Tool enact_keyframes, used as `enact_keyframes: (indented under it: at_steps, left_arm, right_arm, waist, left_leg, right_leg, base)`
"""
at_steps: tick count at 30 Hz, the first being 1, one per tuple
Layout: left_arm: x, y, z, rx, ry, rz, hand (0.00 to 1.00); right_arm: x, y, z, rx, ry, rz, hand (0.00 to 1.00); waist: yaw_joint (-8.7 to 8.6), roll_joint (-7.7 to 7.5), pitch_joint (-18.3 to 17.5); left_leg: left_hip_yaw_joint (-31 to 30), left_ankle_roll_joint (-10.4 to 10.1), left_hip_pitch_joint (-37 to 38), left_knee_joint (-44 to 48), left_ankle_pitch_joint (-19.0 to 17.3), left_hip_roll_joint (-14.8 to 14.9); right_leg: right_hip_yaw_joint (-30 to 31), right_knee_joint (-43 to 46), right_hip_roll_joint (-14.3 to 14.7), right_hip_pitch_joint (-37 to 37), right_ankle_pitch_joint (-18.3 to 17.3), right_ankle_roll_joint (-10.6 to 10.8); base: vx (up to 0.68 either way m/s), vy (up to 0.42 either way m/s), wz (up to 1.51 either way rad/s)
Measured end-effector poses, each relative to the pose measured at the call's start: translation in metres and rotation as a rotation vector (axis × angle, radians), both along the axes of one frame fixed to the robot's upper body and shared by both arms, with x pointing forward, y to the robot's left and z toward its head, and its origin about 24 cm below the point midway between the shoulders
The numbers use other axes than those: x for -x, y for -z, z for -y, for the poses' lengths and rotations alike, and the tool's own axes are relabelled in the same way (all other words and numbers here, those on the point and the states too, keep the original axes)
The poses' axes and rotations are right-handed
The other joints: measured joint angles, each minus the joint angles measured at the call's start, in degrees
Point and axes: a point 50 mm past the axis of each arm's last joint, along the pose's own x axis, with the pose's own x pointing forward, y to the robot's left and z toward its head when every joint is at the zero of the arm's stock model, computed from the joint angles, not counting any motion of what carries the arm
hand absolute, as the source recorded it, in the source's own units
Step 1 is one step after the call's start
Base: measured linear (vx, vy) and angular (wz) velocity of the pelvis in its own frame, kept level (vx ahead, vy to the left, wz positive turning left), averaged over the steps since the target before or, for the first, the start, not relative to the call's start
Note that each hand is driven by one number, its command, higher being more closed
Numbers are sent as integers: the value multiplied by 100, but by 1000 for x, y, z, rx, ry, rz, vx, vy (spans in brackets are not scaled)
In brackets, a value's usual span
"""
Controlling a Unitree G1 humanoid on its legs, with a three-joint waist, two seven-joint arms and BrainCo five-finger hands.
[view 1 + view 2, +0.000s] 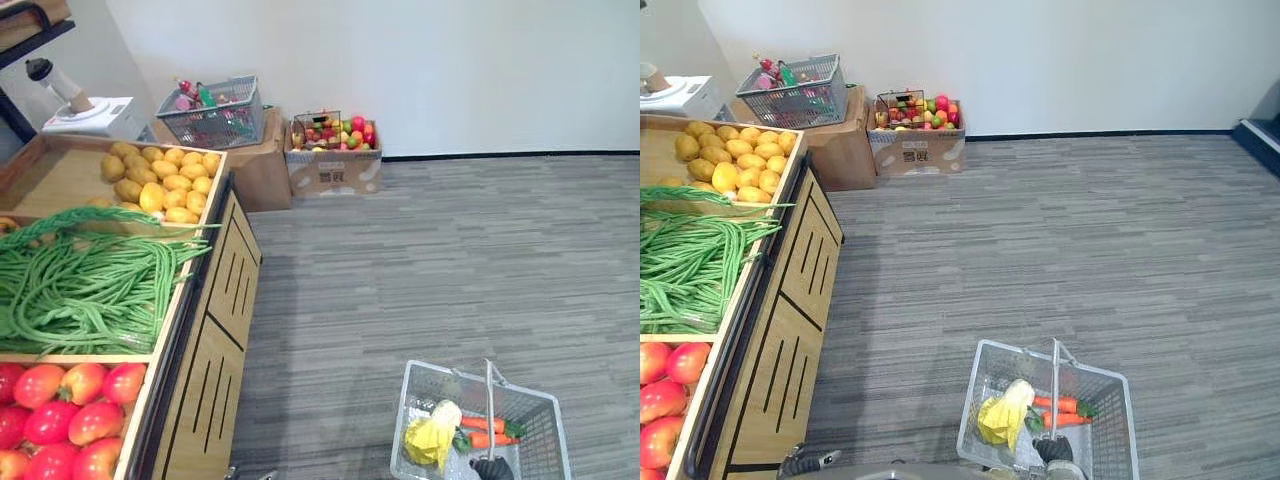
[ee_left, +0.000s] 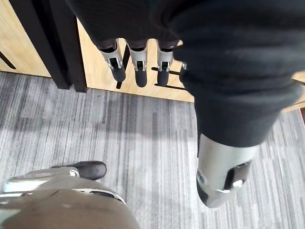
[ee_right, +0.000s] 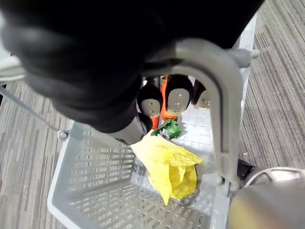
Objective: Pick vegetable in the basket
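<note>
Right hand (image 3: 151, 104) is gripping grey shopping basket (image 1: 415, 385) by its handle (image 3: 217, 109), left hand (image 2: 140, 71) is hanging released; next is probably reaching long beans (image 1: 90, 280) on stand (image 1: 215, 370).

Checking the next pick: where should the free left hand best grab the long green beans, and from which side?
Probably mid-pile, from above: the long green beans lie flat, strands running mostly side by side, so the open left hand can close across several at once. The right hand holds the basket handle.
</note>
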Motion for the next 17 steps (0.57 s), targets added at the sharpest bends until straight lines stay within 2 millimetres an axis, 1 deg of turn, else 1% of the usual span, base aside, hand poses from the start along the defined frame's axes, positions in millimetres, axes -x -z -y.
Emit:
enact_keyframes:
  at_steps: [4, 6, 14, 17]
  left_arm:
    - [1, 0, 0, 1, -1, -6, 0]
    - [3, 1, 0, 2, -1, -13, 0]
    - [3, 1, 1, -2, 7, -18, 0]
    - [3, 1, 1, -6, 12, -21, 0]
  right_arm:
    - [4, 1, 0, -55, 138, 16, 100]
    - [9, 3, -2, -90, 223, 12, 100]
    - [11, 5, -5, -111, 269, 11, 100]
    - [12, 5, -5, -111, 270, 10, 100]
  waist:
    - [-4, 1, 0]
    - [-5, -4, 0]
    - [-14, -2, -2]
    - [-13, 9, -15]
  left_leg:
    - [6, -2, 32, -3, -1, -40]
    - [4, -7, 142, -4, -5, -69]
    - [1, 2, 189, -3, 0, -83]
    - [0, 40, 191, -9, 27, -65]
  right_leg:
    - [-4, 1, -18, 29, 0, 0]
    - [-23, 1, -61, 152, 0, 1]
    - [-24, 55, -97, 183, -2, 6]
    - [-29, 90, -91, 183, -4, 8]
  base:
    - [12, 8, 1]
    - [-6, 25, 4]
    - [-80, 1, 0]
    - [-73, -14, 0]
